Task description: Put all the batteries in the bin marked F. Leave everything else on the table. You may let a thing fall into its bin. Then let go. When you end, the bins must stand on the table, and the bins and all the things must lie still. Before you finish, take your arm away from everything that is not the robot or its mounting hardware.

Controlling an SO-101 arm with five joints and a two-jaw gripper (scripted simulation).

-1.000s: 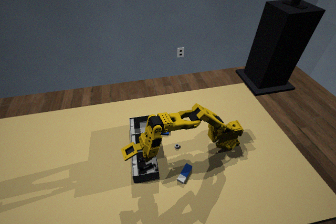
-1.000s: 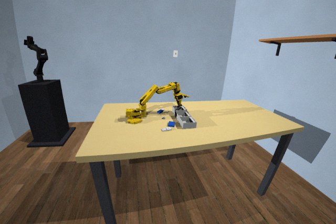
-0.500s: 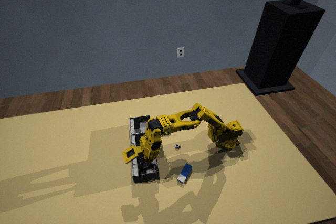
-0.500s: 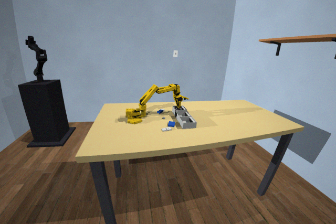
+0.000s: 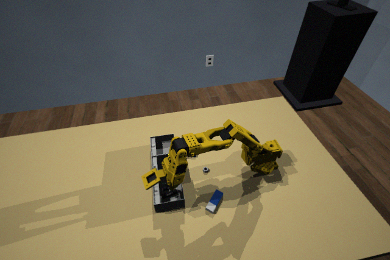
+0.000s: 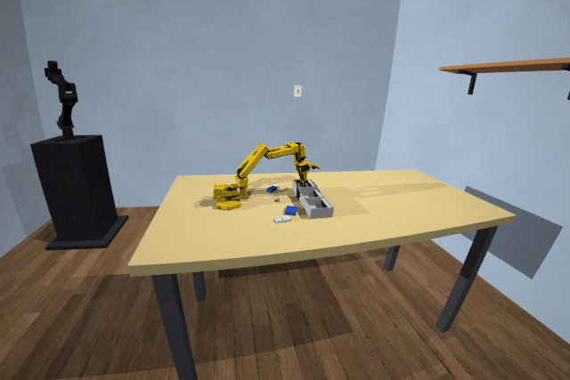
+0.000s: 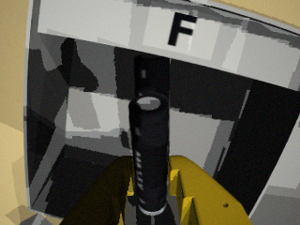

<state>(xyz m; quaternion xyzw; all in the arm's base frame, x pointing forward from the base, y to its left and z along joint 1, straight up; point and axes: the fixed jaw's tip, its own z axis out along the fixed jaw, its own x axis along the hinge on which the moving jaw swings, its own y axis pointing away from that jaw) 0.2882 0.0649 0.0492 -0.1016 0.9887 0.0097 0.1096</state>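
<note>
My gripper (image 7: 150, 183) (image 5: 166, 191) (image 6: 304, 179) is shut on a black cylindrical battery (image 7: 149, 141). It holds the battery upright, pointing down into the grey bin marked F (image 7: 82, 22) (image 5: 170, 206) (image 6: 297, 188). This bin is the end compartment of a row of bins. In the wrist view the battery's lower end hangs inside the bin's opening, above its floor. The top and exterior views show the gripper low over that end bin, with the battery mostly hidden by the arm.
A small grey nut (image 5: 205, 169) (image 6: 277, 199) and a blue-and-white block (image 5: 214, 200) lie on the table beside the bins. The exterior view shows two blue pieces (image 6: 272, 189) (image 6: 289, 210) and a white piece (image 6: 280, 219). The arm's base (image 5: 262, 159) stands to the right.
</note>
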